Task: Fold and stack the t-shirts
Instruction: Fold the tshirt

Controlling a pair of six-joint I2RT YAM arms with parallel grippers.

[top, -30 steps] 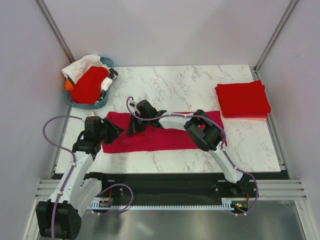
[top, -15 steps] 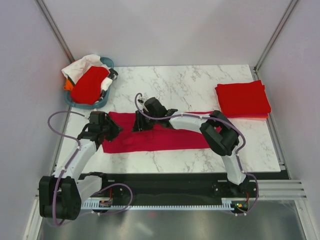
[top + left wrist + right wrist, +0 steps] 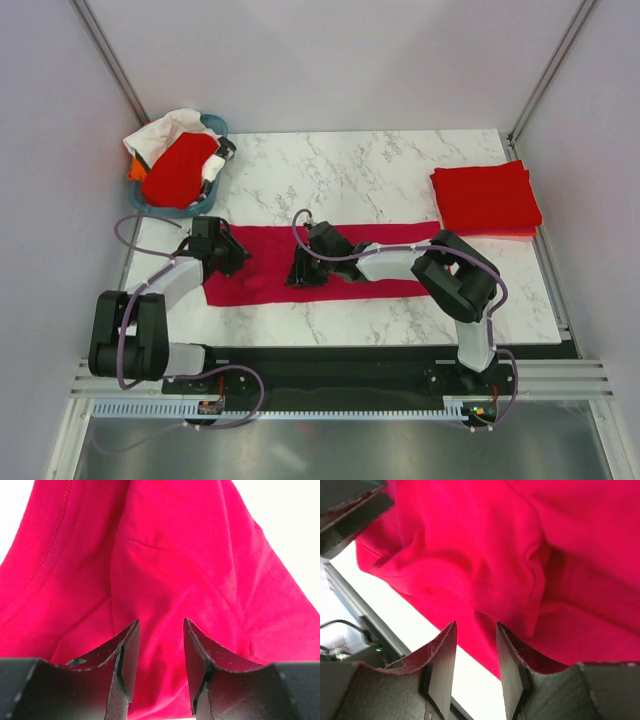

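Note:
A crimson-pink t-shirt (image 3: 270, 248) lies as a long strip across the near half of the marble table (image 3: 350, 180). My left gripper (image 3: 236, 262) hovers low over its left end, jaws open, with creased cloth (image 3: 165, 555) showing between the fingers and nothing pinched. Over the strip's near edge, left of its middle, stands my right gripper (image 3: 300, 274), also open; rumpled fabric (image 3: 485, 540) and white tabletop lie under its fingertips. Folded bright red t-shirts (image 3: 486, 198) sit stacked at the back right. Another red t-shirt (image 3: 178, 168) rests in the basket.
The teal basket (image 3: 196, 210) at the back left corner also holds white cloth (image 3: 165, 128). Grey walls close the table on three sides. A black rail (image 3: 330, 352) runs along the near edge by the arm bases.
My right gripper has opened, let go of the shirt and slid right and nearer along the strip. My left arm has come down lower over the shirt's left end.

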